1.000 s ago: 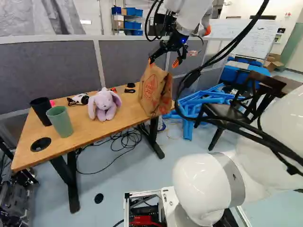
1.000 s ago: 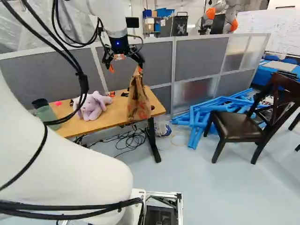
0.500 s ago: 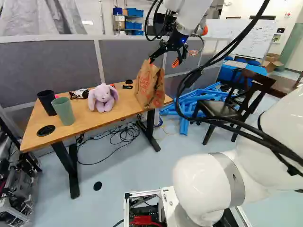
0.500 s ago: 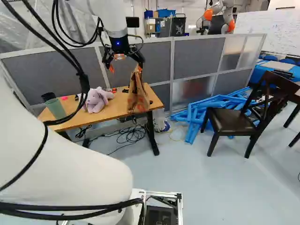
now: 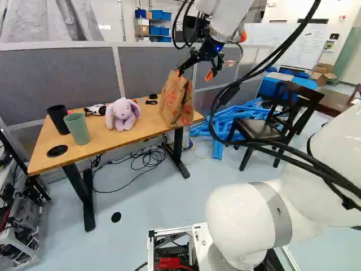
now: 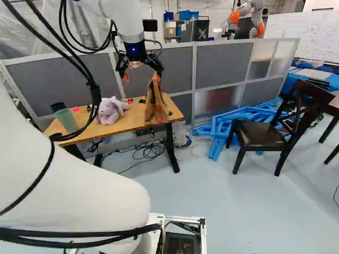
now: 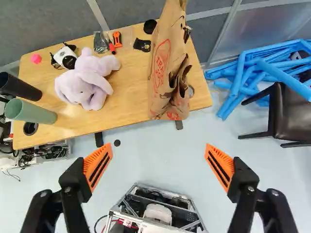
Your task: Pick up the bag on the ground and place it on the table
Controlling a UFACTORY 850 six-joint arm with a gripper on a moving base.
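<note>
Standing on the table: your bag (image 7: 165, 73), upright brown paper, at one end of the table (image 7: 129, 92), its base close to the edge facing the robot; you cannot tell from here whether any of it overhangs.
Bag off the ground: done; you see it up on the wood.
Bag let go: done, as far as you can judge; it stands without the gripper (image 7: 158, 167) holding it.
Left to do: little, probably only drawing the arm (image 5: 225, 17) well away and checking that the bag stays up.
Orange pads (image 7: 98, 167): spread wide apart, released, with nothing gripped between them.
Bag and fingertips: the bag is ahead of your gripper, not between the fingers; in the wrist view you see neither finger touching it.
Plush rabbit (image 5: 122, 114) and cups: beside the bag comes the rabbit, then the green cup (image 5: 77, 129) and black cup (image 5: 58, 119) at the far end.
Edge risk: nudge that paper while leaving and you might tip it, so back off straight.
</note>
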